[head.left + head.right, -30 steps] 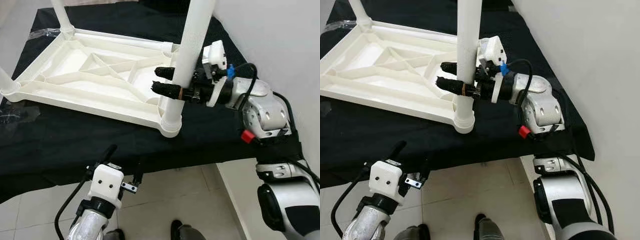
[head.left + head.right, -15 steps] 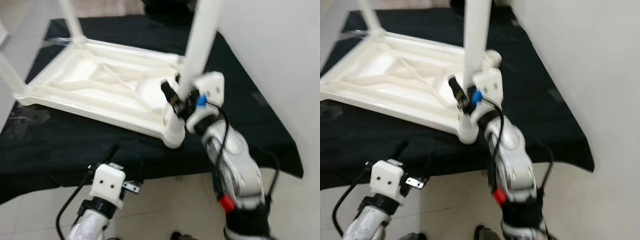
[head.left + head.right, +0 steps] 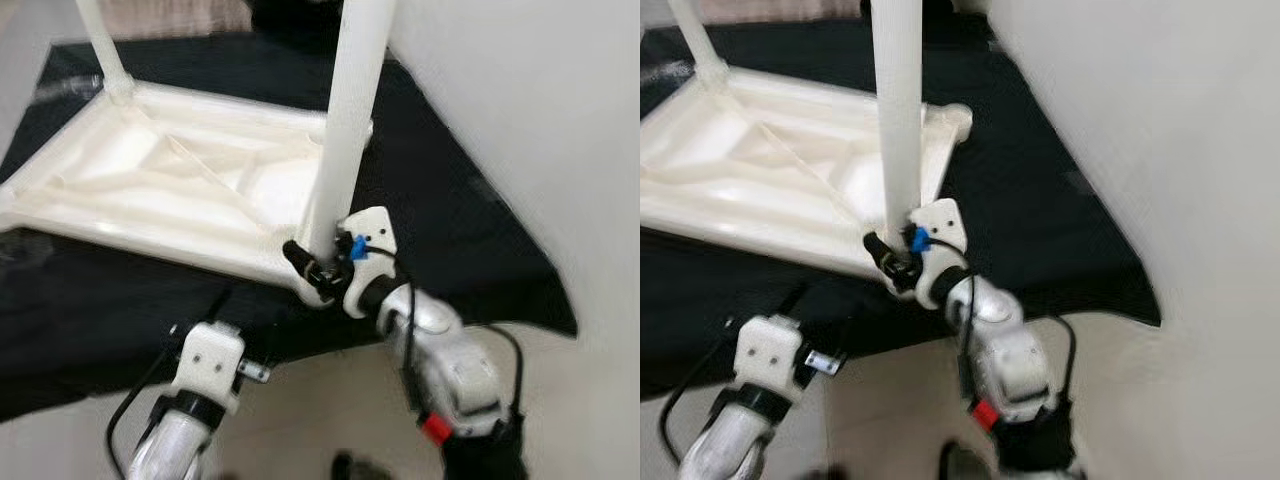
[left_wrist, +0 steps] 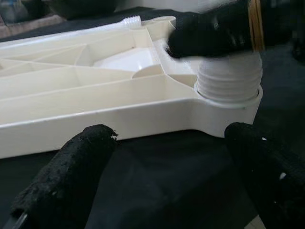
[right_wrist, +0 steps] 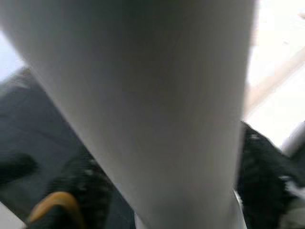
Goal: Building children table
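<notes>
Risk: your right gripper (image 3: pixel 305 262), clamped on the leg (image 3: pixel 345 130) base, may twist it crooked in the socket (image 4: pixel 228 93).

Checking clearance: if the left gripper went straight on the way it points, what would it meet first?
Probably the near side rail of the upturned white table top, beside its corner socket; depth is unclear.

Tabletop (image 3: pixel 170 185) lies upside down on the cloth (image 3: pixel 440 215), which covers the worktop. Near leg (image 3: pixel 345 120) stands upright in tabletop's near right corner socket (image 4: pixel 228 88); far leg (image 3: pixel 100 45) stands at its far left corner. Right claw (image 3: pixel 312 262) sits at the near leg's base, just above the socket, a finger on either side. Left claw (image 4: pixel 171 167) is in front of tabletop's near edge, below worktop level, apart from it. Wall (image 3: pixel 520 90) to tabletop's right.
</notes>
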Available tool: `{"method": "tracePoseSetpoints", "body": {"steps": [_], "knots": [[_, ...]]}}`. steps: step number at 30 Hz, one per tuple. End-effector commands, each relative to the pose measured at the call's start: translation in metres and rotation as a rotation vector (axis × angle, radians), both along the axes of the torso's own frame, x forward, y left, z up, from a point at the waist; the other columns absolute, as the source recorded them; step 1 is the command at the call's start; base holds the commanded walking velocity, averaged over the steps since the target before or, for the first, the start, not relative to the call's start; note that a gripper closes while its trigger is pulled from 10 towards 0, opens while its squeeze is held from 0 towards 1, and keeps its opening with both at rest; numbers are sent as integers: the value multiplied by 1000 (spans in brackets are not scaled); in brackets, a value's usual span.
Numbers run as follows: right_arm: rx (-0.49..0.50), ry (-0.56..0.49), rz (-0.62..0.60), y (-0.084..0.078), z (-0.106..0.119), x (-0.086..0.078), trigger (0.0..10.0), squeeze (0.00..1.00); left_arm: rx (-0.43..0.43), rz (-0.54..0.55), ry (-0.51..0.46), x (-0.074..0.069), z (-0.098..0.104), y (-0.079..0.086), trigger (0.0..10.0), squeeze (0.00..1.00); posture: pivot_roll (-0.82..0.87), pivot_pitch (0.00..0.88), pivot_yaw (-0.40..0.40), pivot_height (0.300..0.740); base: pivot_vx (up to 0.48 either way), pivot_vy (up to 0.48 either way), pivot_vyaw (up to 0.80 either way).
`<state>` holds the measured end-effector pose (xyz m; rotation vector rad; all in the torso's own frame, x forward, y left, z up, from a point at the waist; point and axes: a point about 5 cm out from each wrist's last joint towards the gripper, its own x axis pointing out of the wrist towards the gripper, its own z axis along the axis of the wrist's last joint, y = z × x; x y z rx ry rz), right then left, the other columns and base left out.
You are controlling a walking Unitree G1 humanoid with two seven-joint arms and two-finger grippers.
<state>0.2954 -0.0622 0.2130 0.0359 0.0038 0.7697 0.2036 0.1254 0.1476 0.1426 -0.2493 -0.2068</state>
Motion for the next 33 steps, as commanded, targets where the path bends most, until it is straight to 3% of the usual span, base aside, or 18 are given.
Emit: {"method": "tracePoseSetpoints", "body": {"steps": [1,2,3,7,9,12,18,19,20,21,29,33], "knots": [[31,-49,104,9,11,-5,10000,1000,-2,-1,23,-2,-6,0,10000,0,-10,255,-46,740,0,0,0],[31,-49,104,9,11,-5,10000,1000,-2,-1,23,-2,-6,0,10000,0,-10,255,-46,740,0,0,0],[7,-100,244,14,21,-8,10000,59,-2,-1,22,-2,-6,1,10000,0,-11,260,-44,740,0,0,0],[-30,-208,440,11,42,-8,10000,0,1,-3,22,-2,-5,0,10000,0,2,260,-46,740,0,0,0],[-40,-222,455,9,44,-6,10000,0,1,-3,21,-2,-5,0,10000,0,2,265,-46,740,0,0,0],[-68,-254,532,-7,54,4,10000,0,0,-4,19,-3,-4,-1,10000,0,2,272,-47,740,0,0,0],[-91,-281,556,-22,65,17,10000,0,-3,-4,17,-4,-4,-2,10000,0,4,272,-47,740,0,0,0],[-89,-286,558,-25,67,20,3608,0,-3,-6,18,-4,-4,-2,10000,0,7,276,-47,740,0,0,0],[-89,-286,558,-25,67,20,3608,0,-3,-6,18,-4,-4,-2,10000,0,7,276,-47,740,0,0,0],[-87,-286,570,-27,68,21,0,0,-4,-6,18,-4,-4,-1,10000,0,4,275,-45,740,0,0,0],[-103,-257,640,-36,61,18,0,0,0,-8,22,-4,-4,1,10000,0,-1,286,-40,740,0,0,0],[-110,-211,570,-34,44,15,0,0,2,-10,23,-4,-3,2,10000,0,5,300,-35,740,0,0,0]]}}
